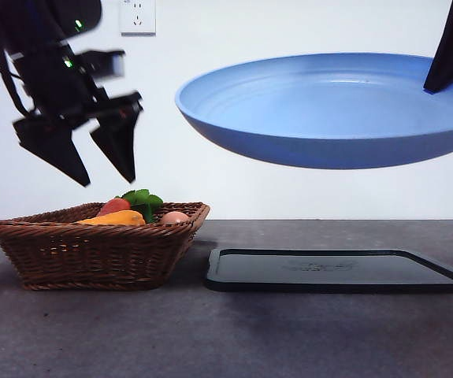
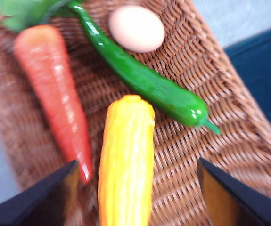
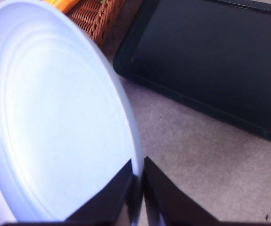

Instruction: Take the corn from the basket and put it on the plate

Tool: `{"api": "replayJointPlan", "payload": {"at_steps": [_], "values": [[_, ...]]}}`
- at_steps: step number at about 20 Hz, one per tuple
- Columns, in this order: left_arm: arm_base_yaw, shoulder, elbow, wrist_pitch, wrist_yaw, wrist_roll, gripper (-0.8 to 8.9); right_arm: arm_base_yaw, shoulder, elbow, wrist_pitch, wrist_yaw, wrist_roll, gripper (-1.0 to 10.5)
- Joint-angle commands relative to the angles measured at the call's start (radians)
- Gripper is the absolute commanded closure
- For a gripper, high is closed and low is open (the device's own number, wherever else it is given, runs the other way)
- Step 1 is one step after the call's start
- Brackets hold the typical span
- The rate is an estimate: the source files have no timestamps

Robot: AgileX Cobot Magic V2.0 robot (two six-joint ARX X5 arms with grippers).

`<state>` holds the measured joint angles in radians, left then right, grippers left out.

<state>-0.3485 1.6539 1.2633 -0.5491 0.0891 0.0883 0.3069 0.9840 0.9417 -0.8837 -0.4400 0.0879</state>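
At the upper left of the front view the left tool (image 1: pixel 104 169) hangs in the air above the basket (image 1: pixel 92 248), its two black jaws spread wide and holding nothing. The basket sits on the table (image 1: pixel 226 339) at the lower left, and the corn (image 1: pixel 114 219) lies inside it, its yellow-orange end showing over the rim. In the left wrist view the corn (image 2: pixel 126 165) lies on the wicker floor between the spread jaws, with a carrot (image 2: pixel 55 99) just beside it on one side, a green pepper (image 2: pixel 144 80) slanting past its tip, and an egg (image 2: pixel 136 28) beyond. The right tool (image 3: pixel 139 181) is clamped on the rim of the blue plate (image 1: pixel 328 106), which hangs tilted in the air at the upper right, above a black tray (image 1: pixel 336 272) lying on the table beside the basket.
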Motion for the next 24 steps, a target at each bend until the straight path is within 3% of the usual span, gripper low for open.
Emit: {"api": "replayJointPlan", "payload": {"at_steps": [1, 12, 18, 22, 24], "values": [[-0.016, 0.072, 0.050, 0.005, -0.035, 0.041, 4.08, 0.005, 0.006, 0.023, 0.008, -0.005, 0.017, 9.4], [-0.036, 0.226, 0.056, 0.064, -0.040, 0.060, 4.12, 0.005, 0.006, 0.023, 0.008, -0.005, 0.017, 9.4], [-0.047, 0.226, 0.056, 0.059, -0.050, 0.044, 6.20, 0.005, 0.006, 0.023, 0.021, -0.004, 0.017, 9.4], [-0.043, 0.200, 0.057, 0.010, -0.050, 0.018, 6.23, 0.005, 0.007, 0.023, 0.022, -0.002, 0.018, 9.4], [-0.043, 0.139, 0.058, -0.004, -0.050, -0.001, 6.23, 0.005, 0.010, 0.023, 0.024, 0.039, 0.030, 9.4]]}}
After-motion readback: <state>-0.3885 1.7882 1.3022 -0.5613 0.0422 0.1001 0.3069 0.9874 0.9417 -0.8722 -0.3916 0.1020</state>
